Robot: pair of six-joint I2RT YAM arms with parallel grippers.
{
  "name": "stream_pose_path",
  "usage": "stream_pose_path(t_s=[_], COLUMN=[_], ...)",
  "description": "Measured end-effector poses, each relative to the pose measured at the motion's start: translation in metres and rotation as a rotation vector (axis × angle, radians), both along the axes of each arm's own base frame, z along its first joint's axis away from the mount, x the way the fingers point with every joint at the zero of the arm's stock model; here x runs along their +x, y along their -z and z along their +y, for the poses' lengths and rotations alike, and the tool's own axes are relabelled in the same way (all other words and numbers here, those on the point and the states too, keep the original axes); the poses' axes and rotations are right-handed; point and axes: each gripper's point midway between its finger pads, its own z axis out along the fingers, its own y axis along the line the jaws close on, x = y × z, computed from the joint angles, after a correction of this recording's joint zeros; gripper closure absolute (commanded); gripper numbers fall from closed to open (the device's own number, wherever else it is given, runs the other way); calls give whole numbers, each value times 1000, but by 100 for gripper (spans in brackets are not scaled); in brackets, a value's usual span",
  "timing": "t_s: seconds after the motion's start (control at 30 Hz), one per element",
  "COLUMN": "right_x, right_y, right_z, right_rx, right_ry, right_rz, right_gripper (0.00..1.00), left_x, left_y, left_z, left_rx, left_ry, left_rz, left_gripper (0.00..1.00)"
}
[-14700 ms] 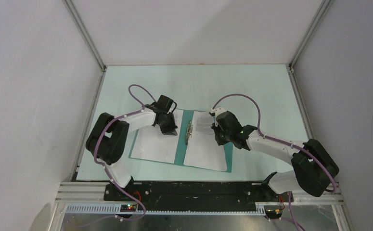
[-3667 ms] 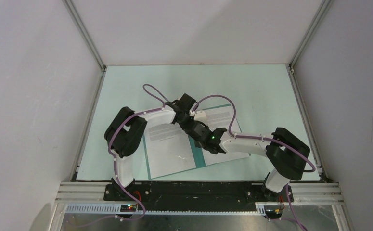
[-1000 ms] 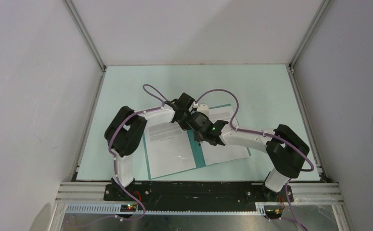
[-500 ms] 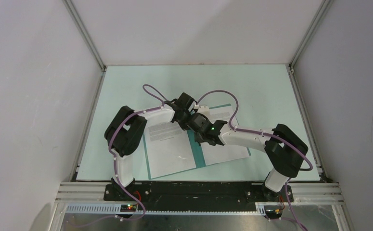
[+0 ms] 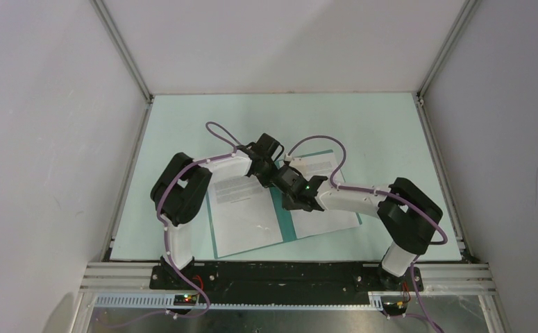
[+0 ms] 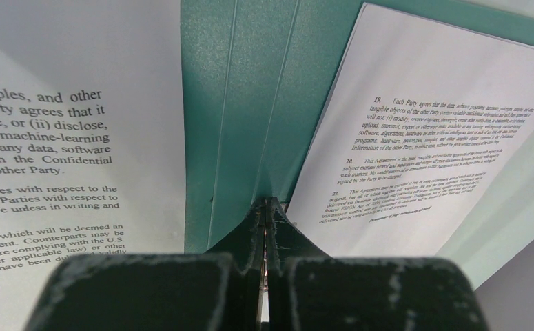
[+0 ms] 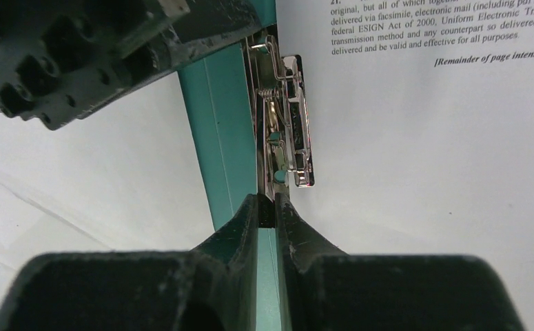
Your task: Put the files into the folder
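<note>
The teal folder (image 5: pixel 284 223) lies open on the table. One printed sheet (image 5: pixel 245 208) lies on its left half and one (image 5: pixel 325 211) on its right half. Both grippers meet over the spine. My left gripper (image 5: pixel 274 173) is shut, its tips (image 6: pixel 267 203) down on the teal spine (image 6: pixel 236 103). My right gripper (image 5: pixel 288 186) is shut on the near end of the metal clip (image 7: pixel 288 124), with its tips (image 7: pixel 267 201) pinching the clip's strip. The left gripper's body (image 7: pixel 98 48) hides the clip's far end.
The pale green table (image 5: pixel 391 132) is boxed in by white walls at the back and on both sides. The arm bases stand on a black rail (image 5: pixel 280 274) at the near edge. Purple cables loop above both wrists.
In the last second the right gripper has shifted slightly along the spine. The left gripper, folder and sheets have stayed put. Much earlier, the folder lay squarer and the grippers were apart.
</note>
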Motion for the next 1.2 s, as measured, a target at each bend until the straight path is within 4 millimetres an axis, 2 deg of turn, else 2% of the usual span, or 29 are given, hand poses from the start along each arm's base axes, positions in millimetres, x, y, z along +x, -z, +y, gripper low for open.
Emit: stream_pose_path(t_s=[0.43,0.93,1.2], right_x=[-4,-2,-5], right_y=[18,24,27], right_z=[-4,-8,-4], right_rx=[3,98,116], right_ry=[33,49,-14], right_rz=[32,110,140], right_gripper=[99,100,99], left_x=[0,2,2], left_y=[1,1,1], left_z=[-1,-3,-4], left_rx=[-8,-29,-31], left_ry=[2,5,23], left_rz=[2,9,5], left_gripper=[100,100,100])
